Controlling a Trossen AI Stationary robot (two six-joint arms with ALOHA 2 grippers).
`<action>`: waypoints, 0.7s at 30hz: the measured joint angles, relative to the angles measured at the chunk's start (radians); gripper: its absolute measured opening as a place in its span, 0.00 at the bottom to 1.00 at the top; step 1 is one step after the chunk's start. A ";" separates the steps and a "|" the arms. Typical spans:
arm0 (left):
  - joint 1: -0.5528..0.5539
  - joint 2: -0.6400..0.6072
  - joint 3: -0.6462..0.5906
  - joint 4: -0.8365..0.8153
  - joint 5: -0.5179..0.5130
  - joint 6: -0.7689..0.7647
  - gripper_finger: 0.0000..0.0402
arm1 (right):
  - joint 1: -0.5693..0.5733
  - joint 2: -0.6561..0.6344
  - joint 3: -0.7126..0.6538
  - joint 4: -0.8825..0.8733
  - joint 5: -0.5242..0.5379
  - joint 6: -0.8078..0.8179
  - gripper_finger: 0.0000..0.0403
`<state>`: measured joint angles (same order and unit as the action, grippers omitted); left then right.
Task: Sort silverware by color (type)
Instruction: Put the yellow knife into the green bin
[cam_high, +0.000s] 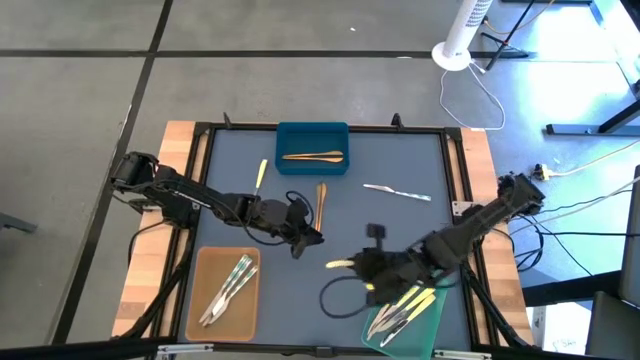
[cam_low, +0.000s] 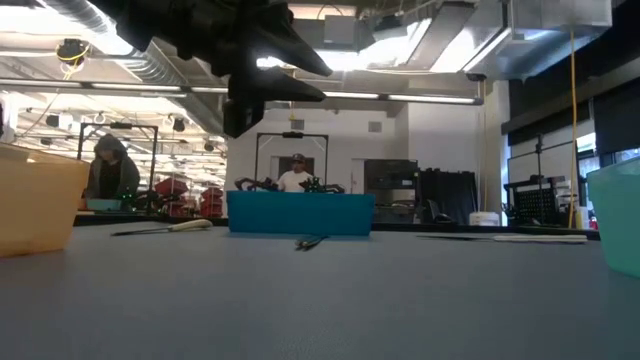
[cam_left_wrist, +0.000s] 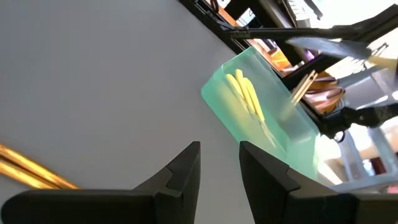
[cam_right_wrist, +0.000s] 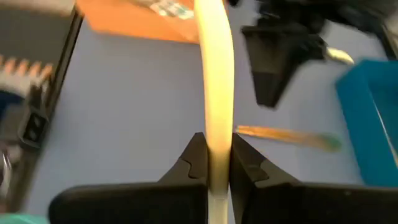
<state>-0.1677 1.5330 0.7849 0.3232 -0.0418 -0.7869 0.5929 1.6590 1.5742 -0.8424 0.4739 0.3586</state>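
One pale yellow utensil (cam_right_wrist: 213, 74) is being held by the right gripper (cam_high: 362, 264), whose jaws are clenched on it; in the right wrist view it is running straight out between the fingers, long axis in line with the gripper. In the high view its free tip is poking left from the gripper at lower centre of the frame, while the green tray (cam_high: 405, 320), already carrying other yellow pieces, is lying just below and to the right of those jaws. That tray is sitting behind the gripper's pointing direction, so the coming move probably calls for the arm to draw back toward the lower right corner.

The left gripper (cam_high: 300, 238) is hovering at centre frame with its jaws parted and grasping nothing. Two brown utensils are lying on the bench just above it, long axes running top to bottom; the left arm is the nearer one to them. The blue tray (cam_high: 312, 133) at upper centre is holding two more brown pieces.
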 joint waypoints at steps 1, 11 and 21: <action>0.000 0.000 0.000 0.000 0.000 0.012 0.26 | 0.023 -0.013 0.000 -0.021 0.035 0.076 0.03; 0.000 0.000 0.000 0.000 -0.001 0.039 0.26 | 0.265 -0.054 -0.011 -0.254 0.306 0.821 0.03; 0.000 0.000 0.000 0.000 -0.002 0.038 0.26 | 0.437 -0.051 -0.261 -0.119 0.519 1.313 0.03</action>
<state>-0.1677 1.5330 0.7849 0.3236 -0.0433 -0.7490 1.0300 1.6083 1.3129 -0.9613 0.9928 1.6718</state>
